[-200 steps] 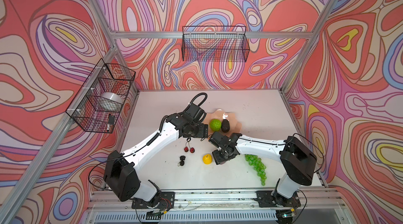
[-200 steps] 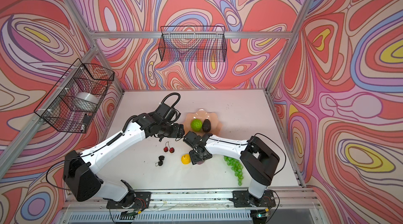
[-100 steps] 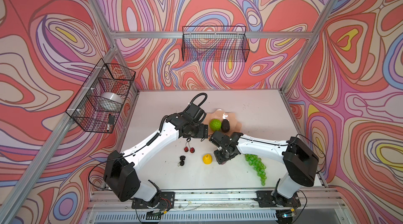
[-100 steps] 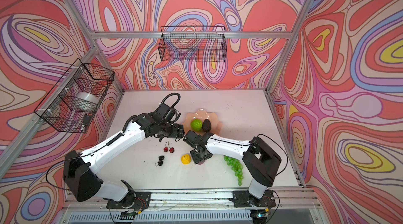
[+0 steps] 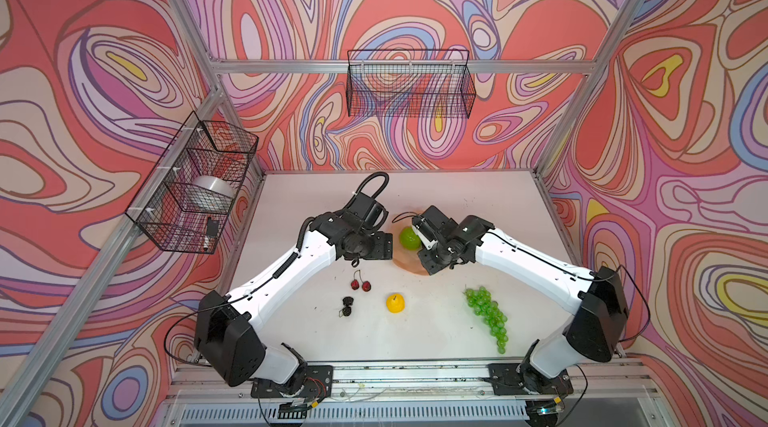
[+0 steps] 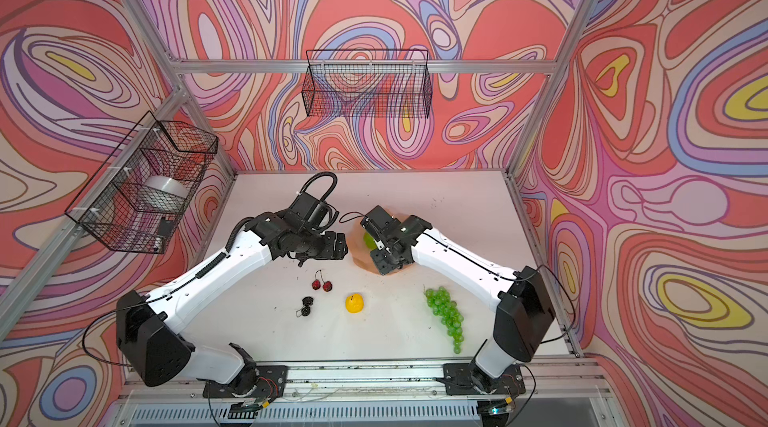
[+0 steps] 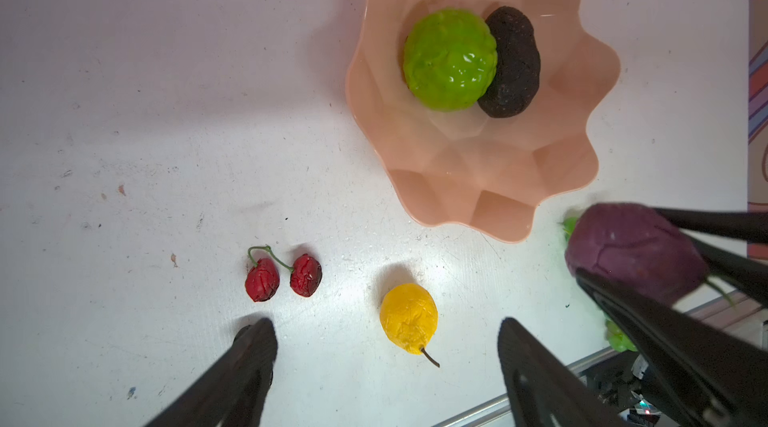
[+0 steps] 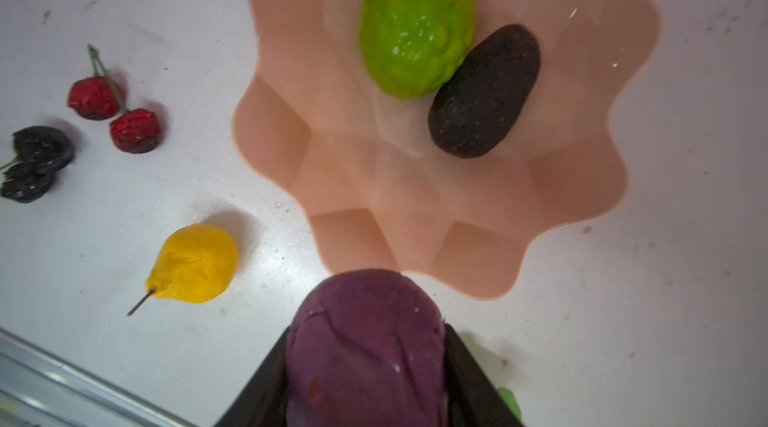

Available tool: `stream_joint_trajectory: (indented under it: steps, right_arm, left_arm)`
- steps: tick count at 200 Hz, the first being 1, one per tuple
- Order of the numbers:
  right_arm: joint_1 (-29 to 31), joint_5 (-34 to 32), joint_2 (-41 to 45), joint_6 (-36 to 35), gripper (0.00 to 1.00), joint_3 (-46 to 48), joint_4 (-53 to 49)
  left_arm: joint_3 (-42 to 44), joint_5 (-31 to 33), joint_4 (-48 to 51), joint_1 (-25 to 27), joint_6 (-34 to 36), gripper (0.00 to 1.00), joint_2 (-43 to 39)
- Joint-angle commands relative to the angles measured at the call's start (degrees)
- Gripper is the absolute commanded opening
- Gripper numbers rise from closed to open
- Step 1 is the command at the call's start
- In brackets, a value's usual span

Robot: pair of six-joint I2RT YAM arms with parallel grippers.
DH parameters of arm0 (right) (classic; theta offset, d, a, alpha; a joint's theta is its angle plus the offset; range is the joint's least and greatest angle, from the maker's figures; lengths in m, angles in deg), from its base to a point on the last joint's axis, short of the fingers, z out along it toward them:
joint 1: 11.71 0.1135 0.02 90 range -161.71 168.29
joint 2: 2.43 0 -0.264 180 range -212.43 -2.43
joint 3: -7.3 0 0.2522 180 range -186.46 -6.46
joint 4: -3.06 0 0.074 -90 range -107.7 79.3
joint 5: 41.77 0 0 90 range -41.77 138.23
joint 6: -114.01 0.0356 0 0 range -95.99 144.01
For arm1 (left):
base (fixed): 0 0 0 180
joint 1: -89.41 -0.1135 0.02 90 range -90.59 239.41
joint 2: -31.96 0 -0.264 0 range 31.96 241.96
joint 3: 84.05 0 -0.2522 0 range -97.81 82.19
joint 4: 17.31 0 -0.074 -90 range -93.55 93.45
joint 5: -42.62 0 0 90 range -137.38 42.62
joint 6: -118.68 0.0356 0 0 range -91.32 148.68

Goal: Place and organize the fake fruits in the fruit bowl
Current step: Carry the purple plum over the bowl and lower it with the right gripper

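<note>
White counter (image 5: 415,196), scuffed and speckled, fills the floor of my cell in both top views, boxed in by walls (image 5: 124,71) printed with red, pink and lilac swirls. One wire basket (image 5: 409,88) hangs on the back wall. A second wire basket (image 5: 191,188) on the left wall holds a silver bowl (image 5: 212,188). The fruit bowl (image 5: 405,263) sits mid-counter, mostly hidden under my right arm, with the lime-green ball (image 5: 409,238) showing inside. The green grape bunch (image 5: 488,314) lies well apart from it to the right. Its long axis runs from the bowl side toward the front rail (image 5: 415,371), narrow tip nearest the rail. The cherry pair (image 5: 360,284), black berries (image 5: 347,306) and yellow fruit (image 5: 395,303) rest on the counter in front of the bowl.

From the left wrist I see the left fingers (image 7: 249,366) spread wide apart, gripping nothing, above the counter. The avocado (image 7: 513,63) lies in the bowl touching the lime-green ball, its long axis following the ball's side. The yellow fruit's stem points away from the bowl. The right fingers (image 7: 685,346) are clamped on the purple ball (image 7: 631,254), just outside the scalloped rim.

From the right wrist the purple ball sits between both fingers, its longer side running along them toward the bowl and its far end overlapping the rim.
</note>
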Motion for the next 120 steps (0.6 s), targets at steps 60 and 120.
stream_joint_trajectory:
  steps: [60, 120]
  right_arm:
    - [-3.35, -3.24, -10.62, -14.73, 0.46, -1.18, 6.27]
    - [-5.12, -1.04, -14.90, -18.29, 0.46, -4.66, 5.65]
  left_arm:
    - [0.15, 2.88, 4.46, -1.05, -2.02, 0.87, -4.14]
    - [0.01, 1.59, 3.50, -1.18, -2.39, 0.86, -2.52]
